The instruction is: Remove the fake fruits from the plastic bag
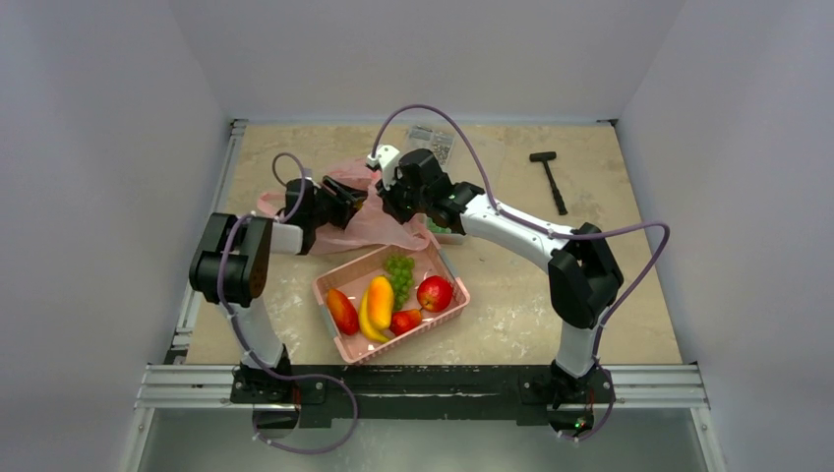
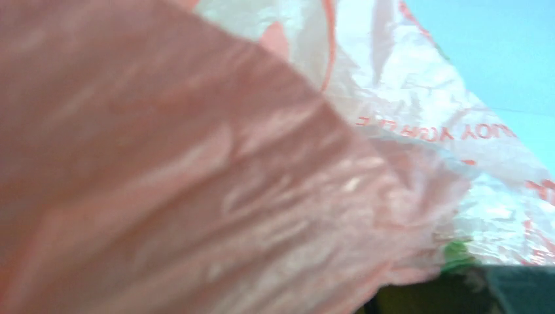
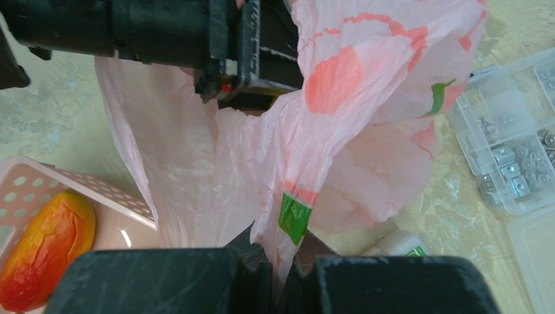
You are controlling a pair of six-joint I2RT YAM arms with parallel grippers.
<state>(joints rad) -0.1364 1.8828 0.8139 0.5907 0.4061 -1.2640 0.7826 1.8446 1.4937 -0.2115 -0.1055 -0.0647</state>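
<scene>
The pink plastic bag [image 1: 366,218] hangs lifted above the table, held by my right gripper alone. My left gripper [image 1: 346,200] is at its left side; in the left wrist view the bag [image 2: 262,196] covers most of the picture. My right gripper [image 3: 281,278] is shut on a bunched fold of the bag [image 3: 327,131], and the left gripper [image 3: 245,55] shows in the top of that view. The fake fruits lie in the pink basket [image 1: 354,264]: green grapes [image 1: 398,270], a red apple [image 1: 434,293], an orange-yellow piece [image 1: 380,300] and a red-orange piece [image 3: 46,252]. I see no fruit inside the bag.
A black hammer [image 1: 549,177] lies at the back right. A clear parts box [image 1: 431,143] sits at the back; it also shows in the right wrist view [image 3: 510,163]. A small white item [image 3: 399,243] lies under the bag. The basket is just in front of the bag.
</scene>
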